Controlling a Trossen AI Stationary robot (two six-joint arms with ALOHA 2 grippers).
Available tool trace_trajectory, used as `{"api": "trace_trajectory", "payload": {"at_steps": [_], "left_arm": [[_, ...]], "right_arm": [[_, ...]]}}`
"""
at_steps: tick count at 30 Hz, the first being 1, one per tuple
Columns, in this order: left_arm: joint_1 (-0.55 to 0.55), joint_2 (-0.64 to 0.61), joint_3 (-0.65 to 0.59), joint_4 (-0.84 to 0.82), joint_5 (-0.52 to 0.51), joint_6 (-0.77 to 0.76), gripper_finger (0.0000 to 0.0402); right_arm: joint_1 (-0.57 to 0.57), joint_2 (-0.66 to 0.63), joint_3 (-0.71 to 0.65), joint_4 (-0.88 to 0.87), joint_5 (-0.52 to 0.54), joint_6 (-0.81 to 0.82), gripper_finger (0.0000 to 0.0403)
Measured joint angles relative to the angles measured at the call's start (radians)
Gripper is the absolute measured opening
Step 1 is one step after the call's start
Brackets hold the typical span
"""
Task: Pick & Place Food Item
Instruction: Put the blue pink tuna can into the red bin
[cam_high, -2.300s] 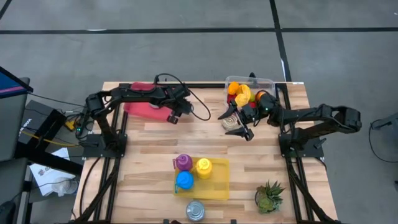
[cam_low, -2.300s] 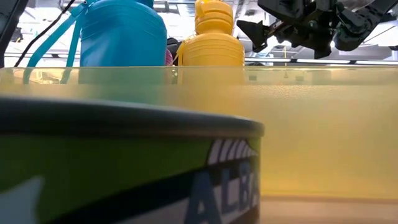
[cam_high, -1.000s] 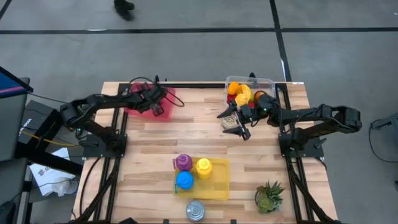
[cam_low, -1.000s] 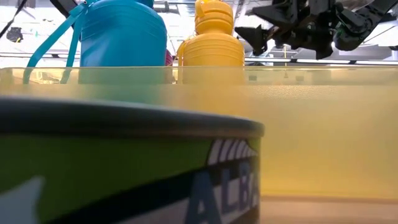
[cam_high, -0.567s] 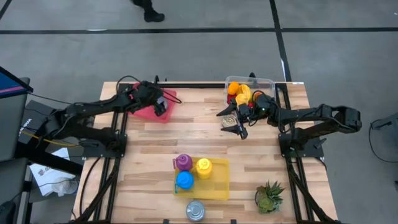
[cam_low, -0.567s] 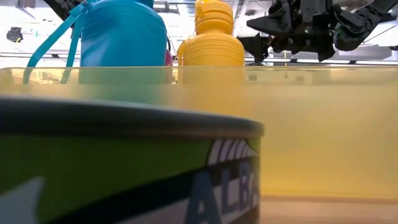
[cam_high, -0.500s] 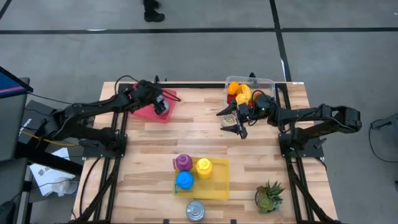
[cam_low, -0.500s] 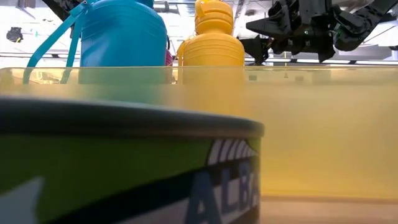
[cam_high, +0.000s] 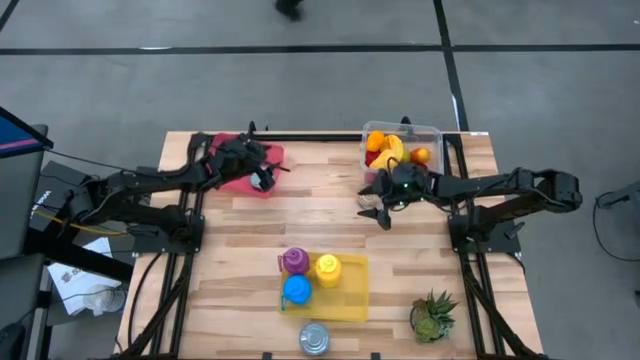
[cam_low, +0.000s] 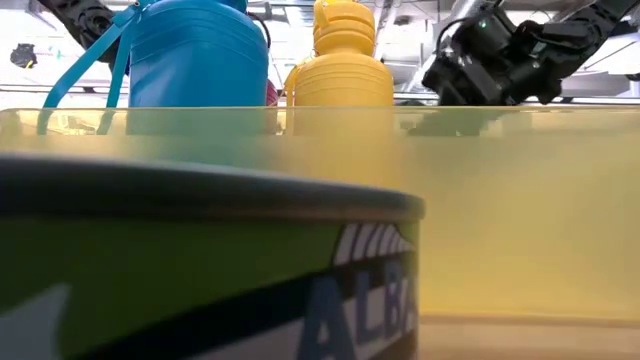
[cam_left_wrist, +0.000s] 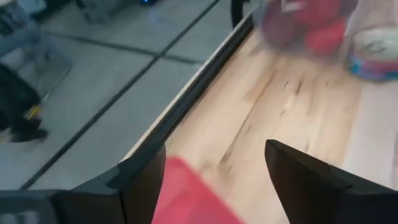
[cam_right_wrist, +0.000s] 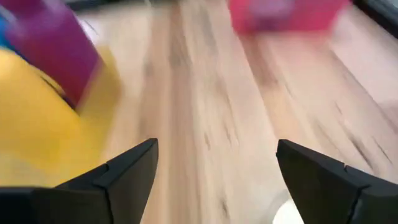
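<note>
The wooden table (cam_high: 330, 225) fills the centre of the high view. At its upper left lies a red tray (cam_high: 245, 165); the left gripper (cam_high: 262, 176) sits over the tray's right edge, fingers apart and empty. At the upper right stands a clear bin (cam_high: 400, 148) of food items (cam_high: 385, 150) (orange, yellow and red pieces). Just below the bin, the right gripper (cam_high: 378, 205) hovers over a round beige object with its fingers spread, holding nothing. A yellow tray (cam_high: 345, 295) of bottles (cam_high: 310, 275) occupies the lower centre.
</note>
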Motion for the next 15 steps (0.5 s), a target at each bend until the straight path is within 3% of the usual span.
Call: {"api": "trace_trajectory", "payload": {"at_steps": [6,15], "left_arm": [[-0.005,0.000,-0.048,0.120,0.039,0.008,0.0255],[-0.005,0.000,-0.080,0.165,0.067,0.008,0.0242]], "right_arm": [[0.068,0.000,0.010,-0.204,0.134,-0.006,0.0317],[0.216,0.042,0.057,-0.376,0.443,-0.130,0.0316]]}}
